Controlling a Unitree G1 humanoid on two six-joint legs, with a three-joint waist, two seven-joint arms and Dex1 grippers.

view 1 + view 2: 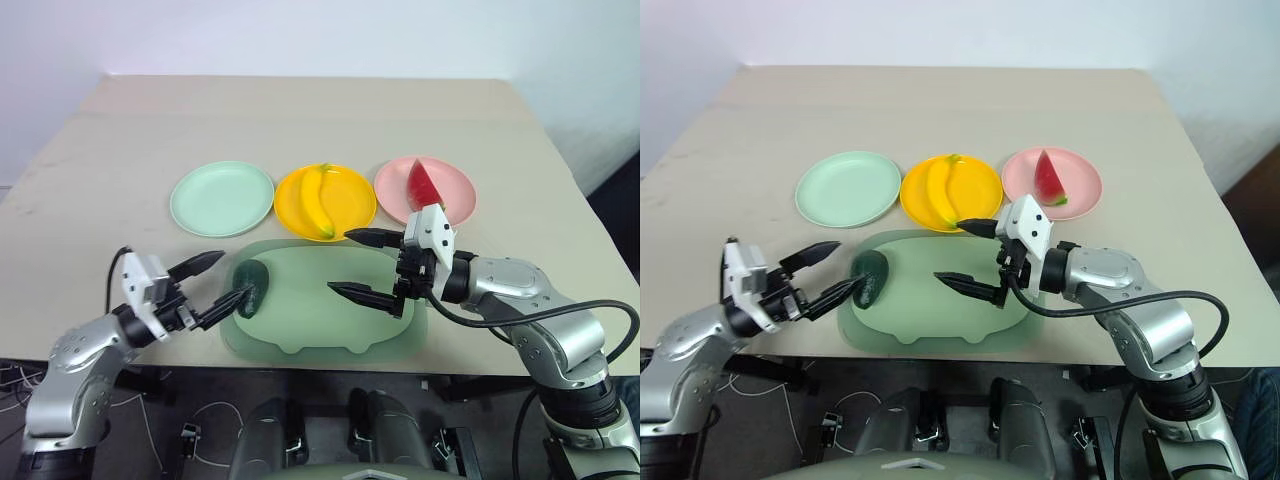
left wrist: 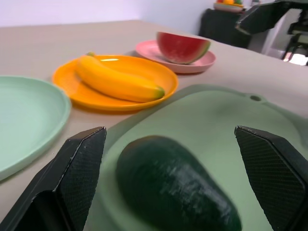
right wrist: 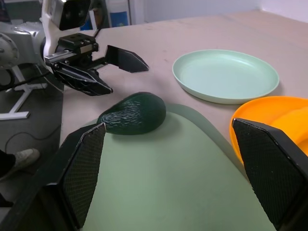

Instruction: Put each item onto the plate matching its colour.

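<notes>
The dark green avocado (image 1: 251, 288) lies at the left end of the pale green pig-shaped tray (image 1: 330, 325). My left gripper (image 1: 232, 277) is open just left of it, one fingertip close to its near side and nothing gripped. Over the middle of the tray my right gripper (image 1: 340, 262) hangs open and empty, pointing left. The banana (image 1: 316, 200) rests on the yellow plate (image 1: 355, 205). On the pink plate (image 1: 455, 190) sits the watermelon wedge (image 1: 424, 186). The mint green plate (image 1: 221, 198) is bare. In the left wrist view the avocado (image 2: 173, 187) lies between my fingers.
The three plates stand in a row behind the tray, mint at the left, yellow in the middle, pink at the right. The tray sits at the table's front edge (image 1: 330, 368). Bare tabletop stretches behind the plates.
</notes>
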